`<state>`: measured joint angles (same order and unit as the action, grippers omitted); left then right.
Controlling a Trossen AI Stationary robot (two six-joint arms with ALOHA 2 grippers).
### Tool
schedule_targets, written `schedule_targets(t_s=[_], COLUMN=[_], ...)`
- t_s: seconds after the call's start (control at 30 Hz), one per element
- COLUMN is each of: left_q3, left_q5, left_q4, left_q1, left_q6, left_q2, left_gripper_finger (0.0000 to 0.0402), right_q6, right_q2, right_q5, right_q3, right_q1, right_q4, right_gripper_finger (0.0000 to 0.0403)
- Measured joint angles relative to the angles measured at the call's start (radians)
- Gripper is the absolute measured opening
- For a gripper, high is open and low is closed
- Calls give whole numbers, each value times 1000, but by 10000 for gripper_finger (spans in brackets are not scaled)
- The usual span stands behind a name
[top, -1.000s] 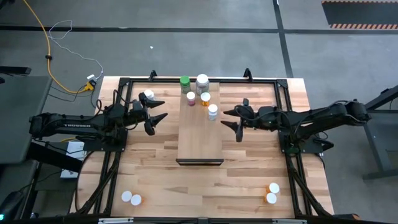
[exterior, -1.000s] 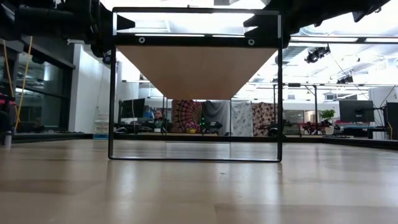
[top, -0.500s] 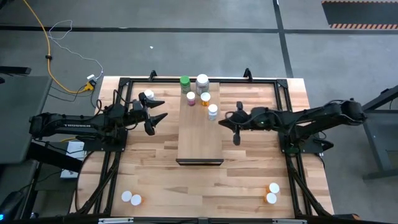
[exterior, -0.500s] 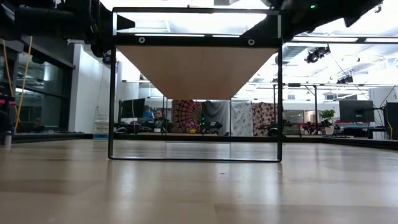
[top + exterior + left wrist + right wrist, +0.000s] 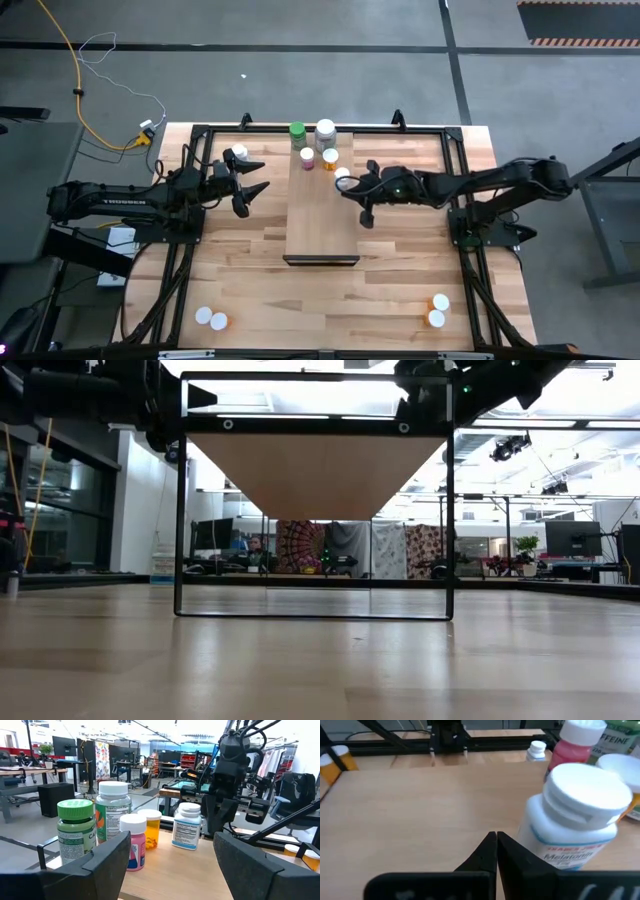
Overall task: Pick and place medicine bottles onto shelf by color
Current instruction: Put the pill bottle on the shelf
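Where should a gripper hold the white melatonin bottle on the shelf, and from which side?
Probably the melatonin bottle is best gripped around its round body, just under the wide white cap, coming from the shelf's bare side. It stands upright, with the other bottles clustered behind it.

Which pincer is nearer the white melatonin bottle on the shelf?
Right. The right pincer, shut, sits beside the melatonin bottle over the shelf; the left pincer, open, waits off the shelf's far side.
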<state>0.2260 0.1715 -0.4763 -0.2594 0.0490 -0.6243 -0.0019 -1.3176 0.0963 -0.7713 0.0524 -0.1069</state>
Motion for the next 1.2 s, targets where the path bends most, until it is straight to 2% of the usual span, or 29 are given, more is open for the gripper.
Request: schedule_targets(t_s=[0.33, 0.8, 0.87, 1.0, 1.2], left_q3=[0, 0, 0, 0, 0], left_q5=[0, 0, 0, 0, -1], left_q4=[0, 0, 0, 0, 1], left_q1=[0, 0, 0, 0, 0], left_q6=[0, 0, 0, -2, -26], left_q2=[0, 0, 0, 0, 0], left_gripper_finger=[275, 275, 275, 275, 275], right_q6=[3, 20, 20, -3, -6], right_q2=[-12, -12, -12, 15, 95], right_q5=[32, 84, 69, -35, -36], right_q3=[-1, -1, -1, -1, -1], right_q1=[55, 59, 59, 39, -10], right_q4=[-21, -62, -39, 54, 67], right_gripper_finger=[0, 0, 0, 0, 0])
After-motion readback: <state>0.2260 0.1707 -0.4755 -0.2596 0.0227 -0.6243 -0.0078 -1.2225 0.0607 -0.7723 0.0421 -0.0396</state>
